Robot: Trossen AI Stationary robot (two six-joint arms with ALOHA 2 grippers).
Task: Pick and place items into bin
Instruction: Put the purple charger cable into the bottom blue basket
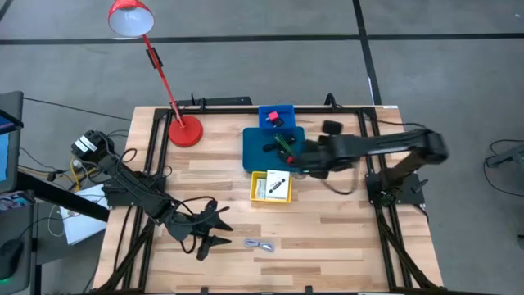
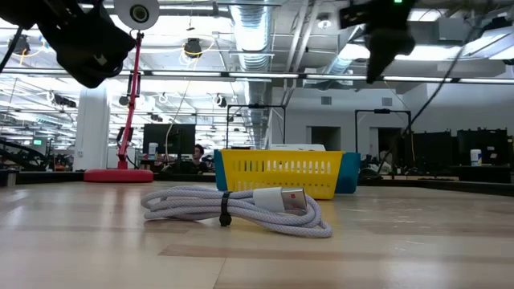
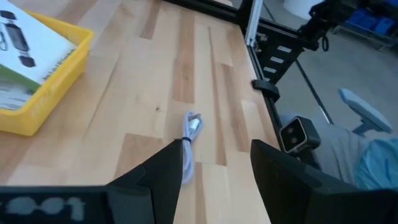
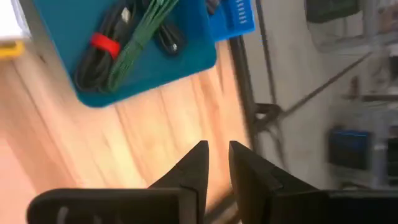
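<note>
Binned: black cables and green stick in teal plastic tray. Outstanding: coiled white cable on wooden bench. Left end effector spread; right end effector nearly closed, empty.

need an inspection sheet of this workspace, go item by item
surface: wooden table with a dark frame around it
job's things: coiled white cable loose on the table near the front edge; yellow bin holds a printed card; blue tray holds black cable and a green bundle; small blue bin holds a red piece
clutter: red desk lamp at the back of the table
grippers: left gripper open, just left of the white cable; right gripper nearly closed, empty, beside the blue tray
cables: loose wires off the table's left edge
surroundings: open workshop room, grey floor
</note>
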